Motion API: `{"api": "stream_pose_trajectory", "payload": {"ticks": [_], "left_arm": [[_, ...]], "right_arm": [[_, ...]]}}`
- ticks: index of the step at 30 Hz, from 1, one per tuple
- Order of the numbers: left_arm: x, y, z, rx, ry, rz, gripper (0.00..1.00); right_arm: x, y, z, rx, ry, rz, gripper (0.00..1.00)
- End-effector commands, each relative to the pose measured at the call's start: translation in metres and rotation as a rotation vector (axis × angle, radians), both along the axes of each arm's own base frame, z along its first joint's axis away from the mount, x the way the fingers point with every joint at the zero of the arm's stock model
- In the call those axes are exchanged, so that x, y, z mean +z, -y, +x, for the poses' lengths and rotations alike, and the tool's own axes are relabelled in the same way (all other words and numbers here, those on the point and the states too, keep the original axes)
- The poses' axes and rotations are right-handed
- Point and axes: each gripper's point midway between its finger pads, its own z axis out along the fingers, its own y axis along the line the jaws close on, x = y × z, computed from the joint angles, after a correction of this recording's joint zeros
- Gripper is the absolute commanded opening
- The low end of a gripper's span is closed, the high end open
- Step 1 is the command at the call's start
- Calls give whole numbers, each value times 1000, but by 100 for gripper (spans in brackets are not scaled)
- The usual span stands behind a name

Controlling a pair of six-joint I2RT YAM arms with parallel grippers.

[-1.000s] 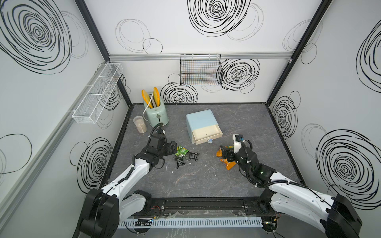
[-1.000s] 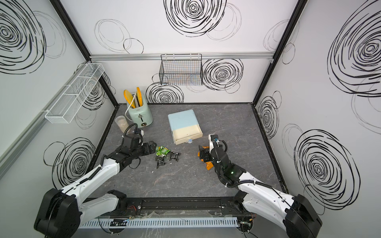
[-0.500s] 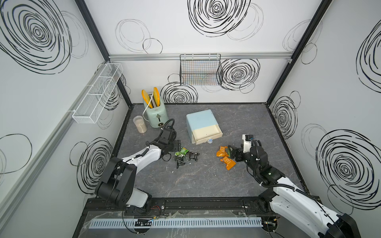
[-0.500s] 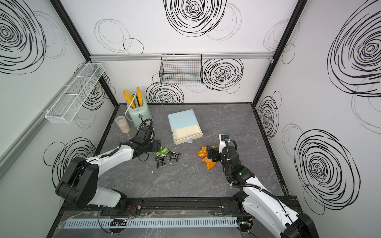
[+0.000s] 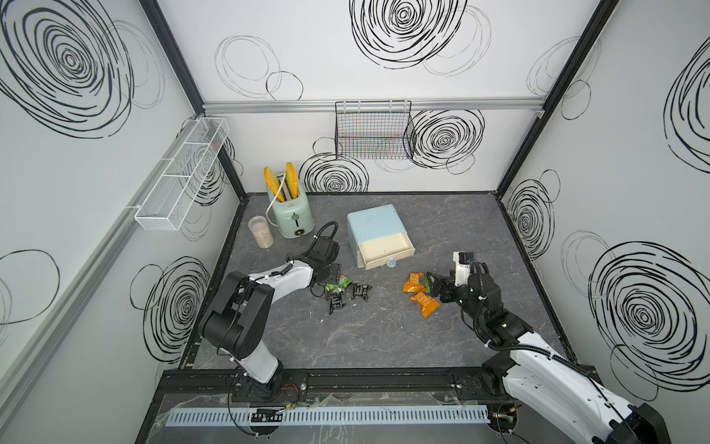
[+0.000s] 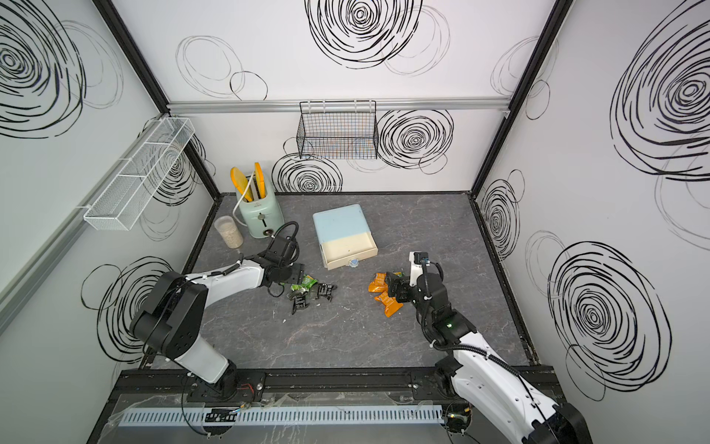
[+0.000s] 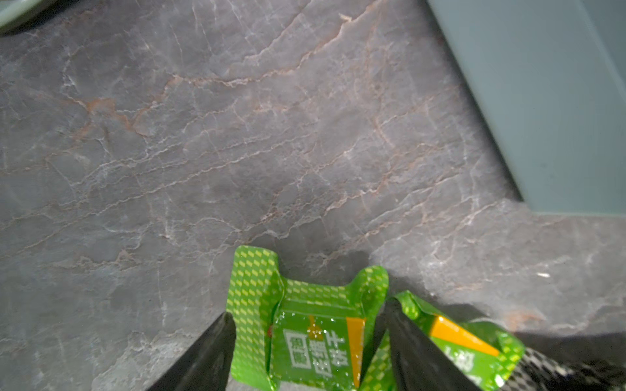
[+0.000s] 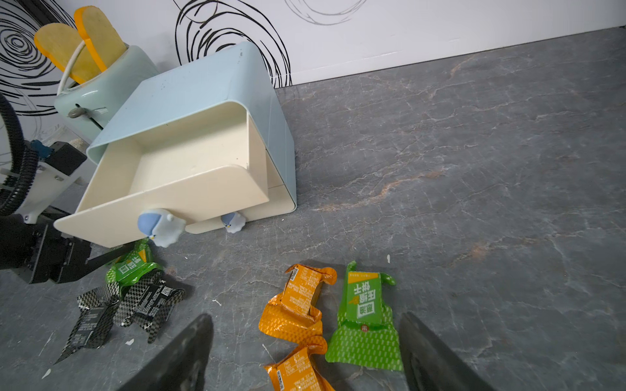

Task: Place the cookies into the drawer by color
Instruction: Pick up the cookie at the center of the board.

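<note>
The left gripper (image 7: pixel 308 311) stands with jaws spread astride a green cookie packet (image 7: pixel 315 342) lying on the table (image 7: pixel 237 152), the packet's long axis running across the gap. The open drawer (image 5: pixel 388 258) waits near, ahead and rightward, so this arm looks best placed.

Mint toaster (image 5: pixel 294 215) beside clear jar (image 5: pixel 261 232)

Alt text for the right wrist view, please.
Two orange packets and a green packet lie on the table between the open jaws of the right gripper. Beyond, the top drawer of the blue chest stands pulled out, apparently empty; black packets lie nearby.
</note>
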Motion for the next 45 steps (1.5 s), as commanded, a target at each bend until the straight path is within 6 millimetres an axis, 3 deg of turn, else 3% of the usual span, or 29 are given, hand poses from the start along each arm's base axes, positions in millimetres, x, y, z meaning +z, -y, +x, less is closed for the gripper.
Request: {"api": "stream_pose_trajectory", "payload": {"ticks": [1, 8, 17, 23, 30, 38, 45], "left_arm": [[0, 0, 4, -11, -3, 19, 75], [-11, 1, 2, -20, -44, 24, 67], [-15, -3, 2, -4, -56, 20, 65], [-18, -7, 0, 18, -60, 20, 57], [-6, -18, 2, 91, -8, -20, 46], [23, -28, 3, 217, 82, -85, 45], [53, -24, -1, 248, 137, -148, 42]], "right_arm": [[-8, 4, -3, -10, -22, 1, 87], [-11, 6, -4, -20, -28, 3, 87], [-16, 7, -5, -27, -35, 2, 87], [-18, 8, -5, -28, -39, -1, 87], [-17, 9, -5, -33, -36, -4, 87], [-17, 11, -6, -40, -33, -8, 87], [-15, 13, -6, -45, -26, -6, 87]]}}
